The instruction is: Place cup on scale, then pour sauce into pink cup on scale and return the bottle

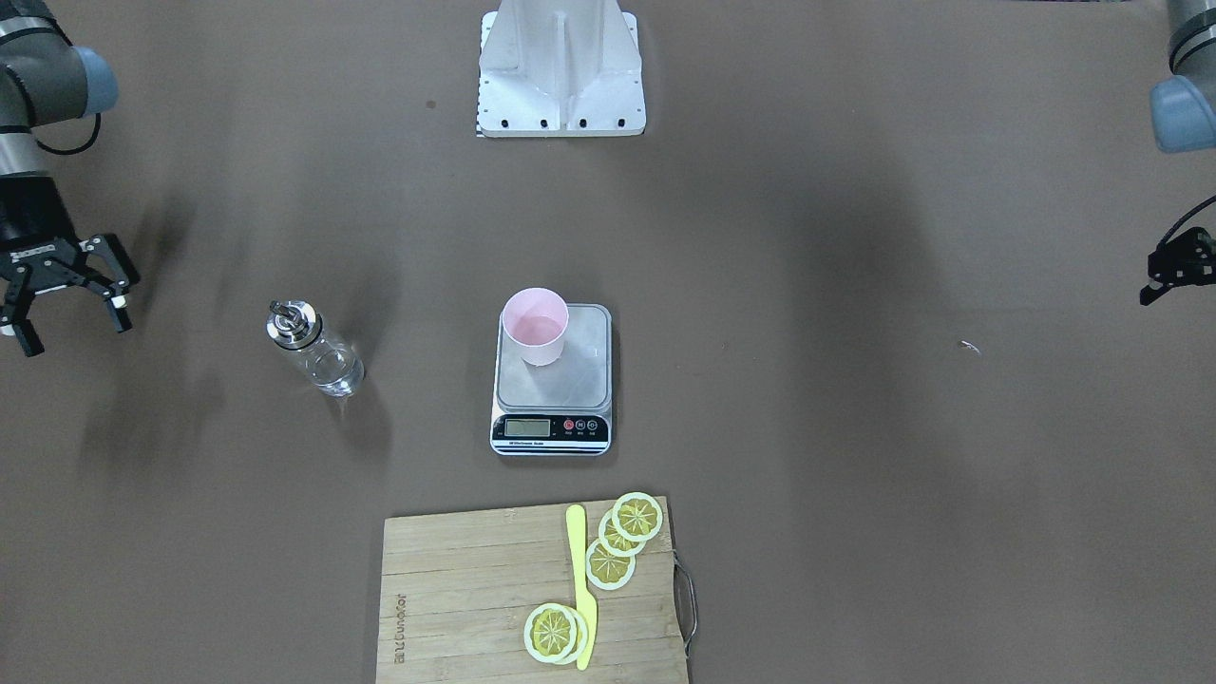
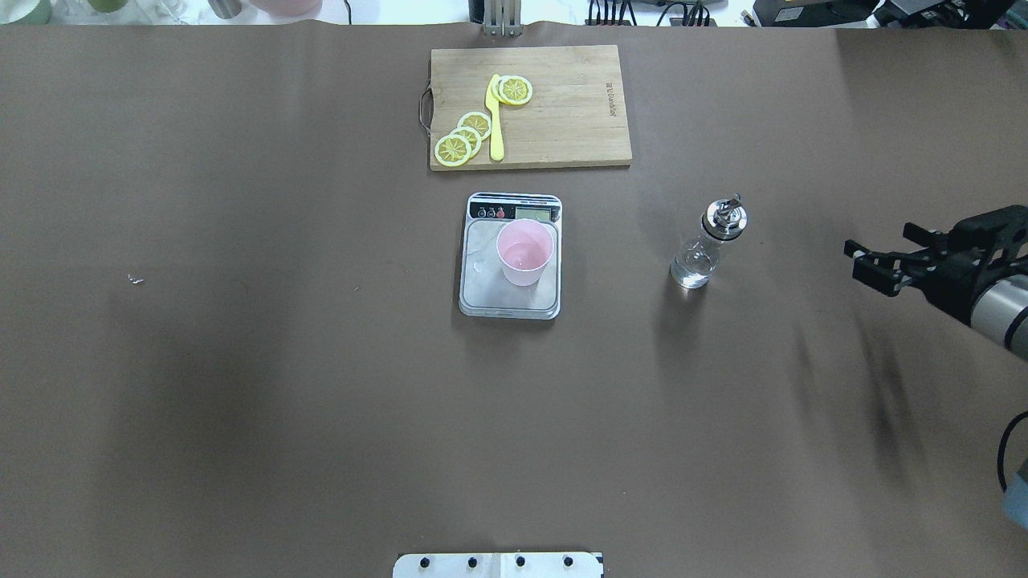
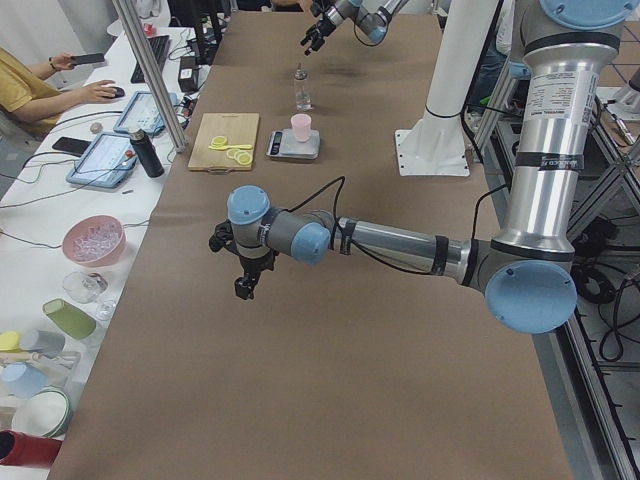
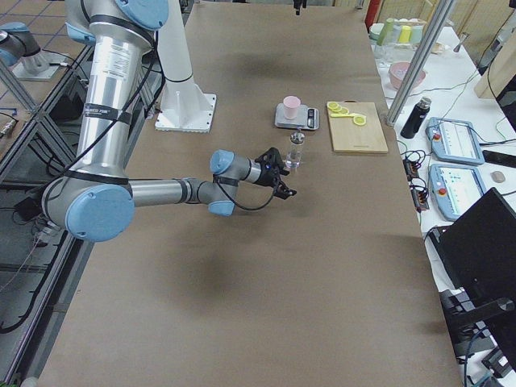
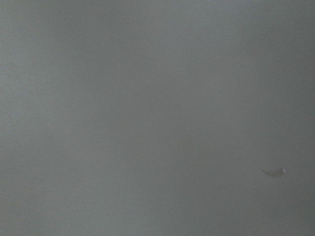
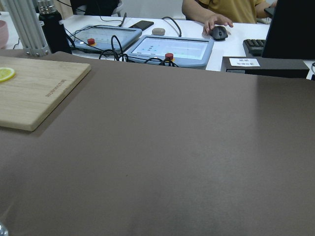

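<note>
- Nearest the front-facing camera lies the bamboo cutting board (image 1: 456,579), carrying lemon slices (image 1: 636,516) and a yellow plastic knife (image 1: 580,589). None of it belongs to the job.
- The right gripper (image 1: 71,321) hangs above bare table (image 1: 855,475), fingers spread with nothing between them.
- Next outward is the bottle (image 1: 318,353), upright on the table between that gripper and the scale (image 1: 575,380) and well apart from both. A little clear sauce (image 1: 337,375) shows at its bottom.
- The pink cup (image 1: 535,328) sits upright on the scale's steel platform, slightly toward the bottle's side.
- The left gripper (image 1: 1173,268) is far off toward the table's other end, cut by the frame edge. Its fingers are apart.
- Risks, as I judge them, if the pour is yet to come:
  - Spread fingers arriving off-line could knock the narrow bottle over.
  - Smooth glass could slip in the grip once tilted.
  - The spout could nudge the light cup and tip it.
  - Colourless liquid makes overfilling, or a spill onto the platform, hard to spot.
- Hard to make out:
  - Whether the cup already holds liquid.
  - Whether a pale glint on the platform beside the cup is a droplet or a reflection.
  - The digits on the display (image 1: 527,427).
- The left wrist camera shows only blank table and a small fleck (image 5: 273,172). The right wrist camera shows no fingers and only a sliver of the bottle, at the lower left corner.
</note>
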Motion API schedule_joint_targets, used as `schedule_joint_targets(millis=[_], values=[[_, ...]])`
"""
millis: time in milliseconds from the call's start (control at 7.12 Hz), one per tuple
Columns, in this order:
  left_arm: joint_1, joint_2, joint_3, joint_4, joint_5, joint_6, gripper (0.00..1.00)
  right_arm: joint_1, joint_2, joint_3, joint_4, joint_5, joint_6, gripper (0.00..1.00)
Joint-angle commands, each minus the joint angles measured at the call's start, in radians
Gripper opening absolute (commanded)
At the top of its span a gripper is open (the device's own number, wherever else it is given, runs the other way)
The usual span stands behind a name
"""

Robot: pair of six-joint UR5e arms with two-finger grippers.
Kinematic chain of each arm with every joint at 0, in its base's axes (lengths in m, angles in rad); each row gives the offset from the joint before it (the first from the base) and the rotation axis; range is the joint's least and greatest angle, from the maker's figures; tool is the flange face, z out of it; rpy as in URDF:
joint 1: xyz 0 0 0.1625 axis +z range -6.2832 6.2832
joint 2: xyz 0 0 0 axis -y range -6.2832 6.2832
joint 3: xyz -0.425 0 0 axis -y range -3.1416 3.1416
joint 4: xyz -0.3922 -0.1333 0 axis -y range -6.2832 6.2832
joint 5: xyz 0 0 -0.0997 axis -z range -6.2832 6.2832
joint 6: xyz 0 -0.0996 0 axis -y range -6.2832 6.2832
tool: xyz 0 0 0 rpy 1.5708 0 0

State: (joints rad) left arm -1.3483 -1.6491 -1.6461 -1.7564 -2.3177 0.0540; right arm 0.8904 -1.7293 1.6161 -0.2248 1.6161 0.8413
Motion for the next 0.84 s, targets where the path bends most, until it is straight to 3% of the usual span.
schedule_joint_targets(millis=[0,140,421,702], values=[[-0.002,0.002,-0.006,0.0,0.0,0.001,0.99,0.299,0.17,-0.19,-0.158,0.453,-0.13,1.0],[-0.003,0.009,-0.007,0.0,-0.012,0.003,0.99,0.358,0.183,-0.188,-0.301,0.497,-0.286,1.0],[-0.062,0.012,-0.004,0.009,-0.095,0.003,0.99,0.465,0.215,-0.185,-0.558,0.615,-0.361,1.0],[-0.127,0.028,0.0,0.014,-0.117,0.003,1.0,0.534,0.211,-0.2,-0.665,0.65,-0.428,1.0]])
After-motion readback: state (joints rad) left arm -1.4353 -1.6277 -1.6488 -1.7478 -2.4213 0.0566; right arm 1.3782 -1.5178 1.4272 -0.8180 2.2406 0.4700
